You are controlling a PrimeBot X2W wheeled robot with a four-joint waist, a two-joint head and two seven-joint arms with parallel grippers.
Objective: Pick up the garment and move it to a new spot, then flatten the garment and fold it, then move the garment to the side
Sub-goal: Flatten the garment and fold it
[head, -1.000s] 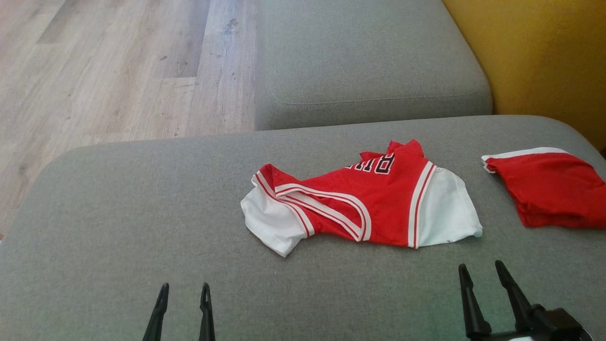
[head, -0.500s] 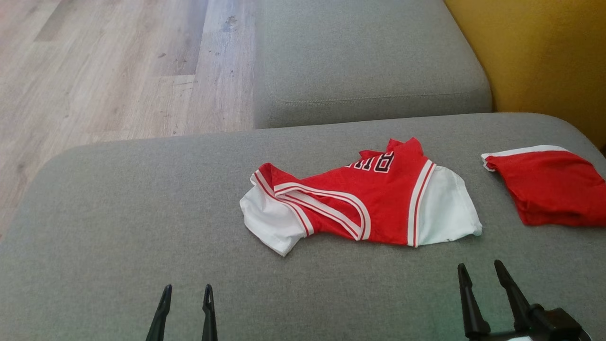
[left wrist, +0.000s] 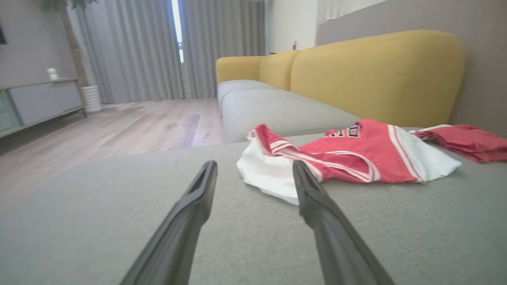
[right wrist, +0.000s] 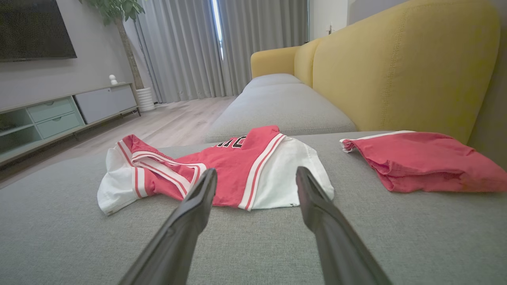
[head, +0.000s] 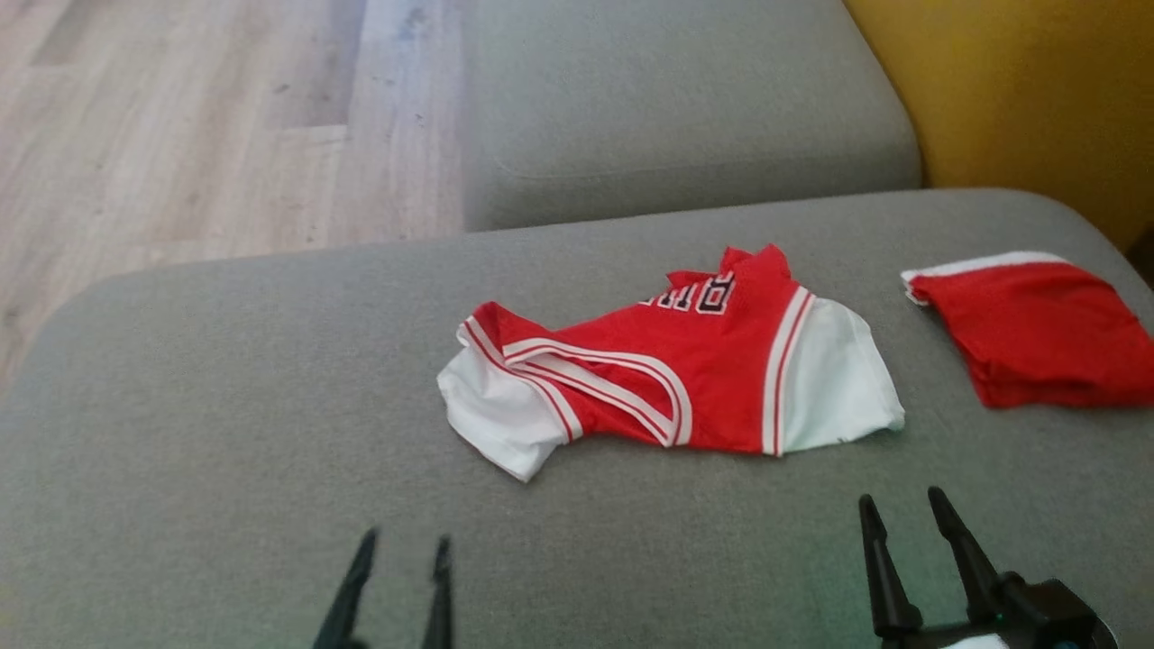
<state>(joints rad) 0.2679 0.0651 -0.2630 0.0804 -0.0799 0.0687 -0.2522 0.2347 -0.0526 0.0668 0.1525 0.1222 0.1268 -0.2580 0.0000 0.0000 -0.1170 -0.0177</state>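
The garment (head: 685, 379), a red jersey with white sleeves and white-striped trim, lies crumpled on the grey cushion (head: 225, 406), right of its middle. It also lies ahead in the left wrist view (left wrist: 356, 158) and the right wrist view (right wrist: 229, 166). My left gripper (head: 405, 539) hovers open near the cushion's front edge, short of the garment's left sleeve; between its spread fingers (left wrist: 253, 164) there is nothing. My right gripper (head: 902, 496) stands open and empty just in front of the garment's right sleeve (right wrist: 255, 170).
A folded red cloth (head: 1037, 333) lies on the same cushion at the far right. Behind it rises a yellow backrest (head: 1019, 90). A second grey cushion (head: 685, 108) lies beyond, and wooden floor (head: 180, 135) to the left. A low cabinet (right wrist: 59, 114) stands by the wall.
My left gripper has moved right, closer to the garment's left sleeve. The whole head view has shifted slightly up and left. The garment lies as before.
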